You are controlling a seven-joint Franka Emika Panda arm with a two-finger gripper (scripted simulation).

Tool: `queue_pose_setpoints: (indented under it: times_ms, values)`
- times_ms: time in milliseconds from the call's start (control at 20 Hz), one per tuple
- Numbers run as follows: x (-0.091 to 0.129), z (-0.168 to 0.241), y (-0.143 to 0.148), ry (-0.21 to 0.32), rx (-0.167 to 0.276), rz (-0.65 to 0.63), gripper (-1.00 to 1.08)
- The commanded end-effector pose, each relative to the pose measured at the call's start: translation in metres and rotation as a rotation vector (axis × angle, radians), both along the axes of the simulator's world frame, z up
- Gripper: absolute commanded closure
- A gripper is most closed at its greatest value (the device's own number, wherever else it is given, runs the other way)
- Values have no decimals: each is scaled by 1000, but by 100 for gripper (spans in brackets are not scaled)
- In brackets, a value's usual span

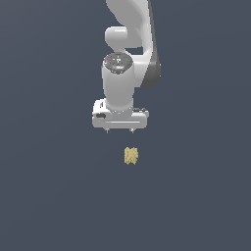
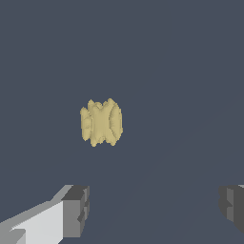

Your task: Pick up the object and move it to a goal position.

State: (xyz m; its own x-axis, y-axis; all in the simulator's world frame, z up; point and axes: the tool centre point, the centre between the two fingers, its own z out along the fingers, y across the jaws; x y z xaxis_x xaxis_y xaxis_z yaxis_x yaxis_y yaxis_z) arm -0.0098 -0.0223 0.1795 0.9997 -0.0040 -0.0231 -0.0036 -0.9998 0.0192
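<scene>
My gripper [image 1: 120,130] hangs with fingers [image 2: 76,209] spread wide, nothing held. The object [image 1: 131,156] lies on the desk [image 1: 49,196], apart from me, not yet between them, so I'm set for an approach.

the arm [image 1: 130,29] is cut off by the exterior view's top edge. in the wrist view, the gripper [image 2: 155,209] fingers [image 2: 76,209] run off the frame edges. the object [image 1: 131,156] looks large enough there for surface detail.
</scene>
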Motion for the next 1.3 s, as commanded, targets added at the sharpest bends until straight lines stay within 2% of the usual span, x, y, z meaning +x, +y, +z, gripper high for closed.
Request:
queue_pose_setpoints:
  times_ms: [0, 450, 700, 1250]
  values:
    - [0, 0, 0, 0, 0, 0, -92]
    - [-5, -1, -6, 28, -29, 35, -92]
    - [-5, -2, -5, 26, -28, 35, -92]
    - [21, -42, 20, 3, -8, 52, -92]
